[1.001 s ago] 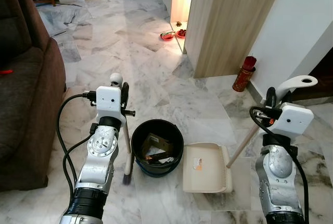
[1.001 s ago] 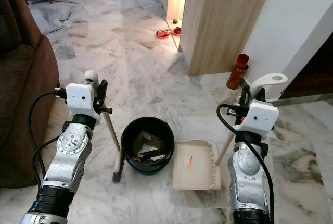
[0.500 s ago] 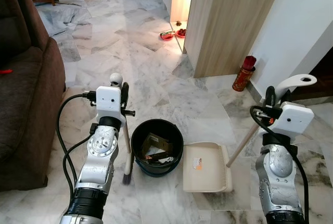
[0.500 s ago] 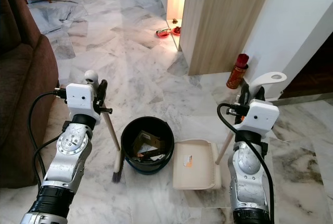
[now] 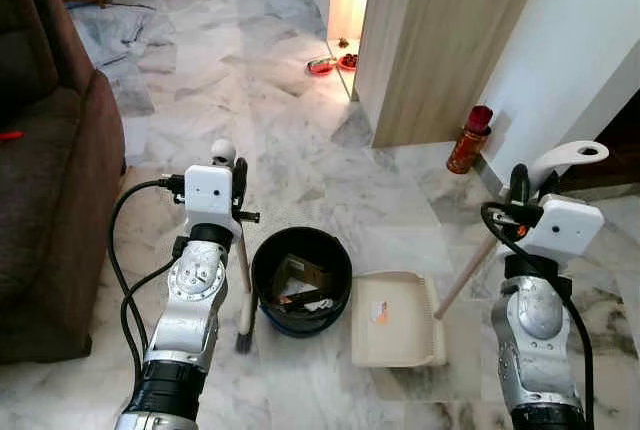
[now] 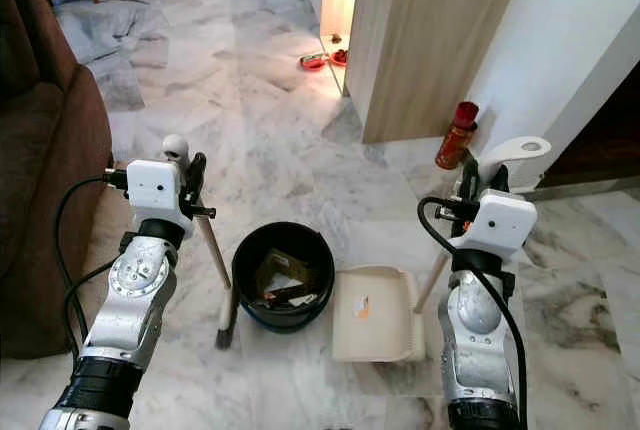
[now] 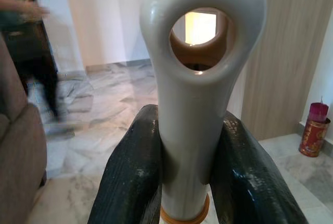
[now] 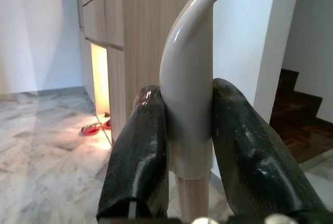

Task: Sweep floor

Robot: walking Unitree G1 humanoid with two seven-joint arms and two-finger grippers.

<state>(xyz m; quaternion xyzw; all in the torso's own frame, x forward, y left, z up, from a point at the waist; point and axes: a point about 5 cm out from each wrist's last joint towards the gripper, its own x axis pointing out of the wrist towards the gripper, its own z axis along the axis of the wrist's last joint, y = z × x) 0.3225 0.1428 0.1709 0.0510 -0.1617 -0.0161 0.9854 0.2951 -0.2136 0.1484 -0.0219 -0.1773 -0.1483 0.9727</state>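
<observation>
Now — bucket [image 5: 301,282]: debris inside | dustpan [image 5: 397,319]: sticker | L claw [image 7: 182,182] clamps broom [image 5: 243,290], R claw [image 8: 190,156] dustpan handle [image 5: 480,260]

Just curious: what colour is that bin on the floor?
Black bin, clearest in the left eye view.

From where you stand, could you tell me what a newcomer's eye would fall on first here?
Probably the black bucket of rubbish on the marble floor, straight ahead between the arms. The left gripper clamps a broom handle just left of it, while the right gripper holds the handle of the cream dustpan lying flat on the bucket's right.
</observation>
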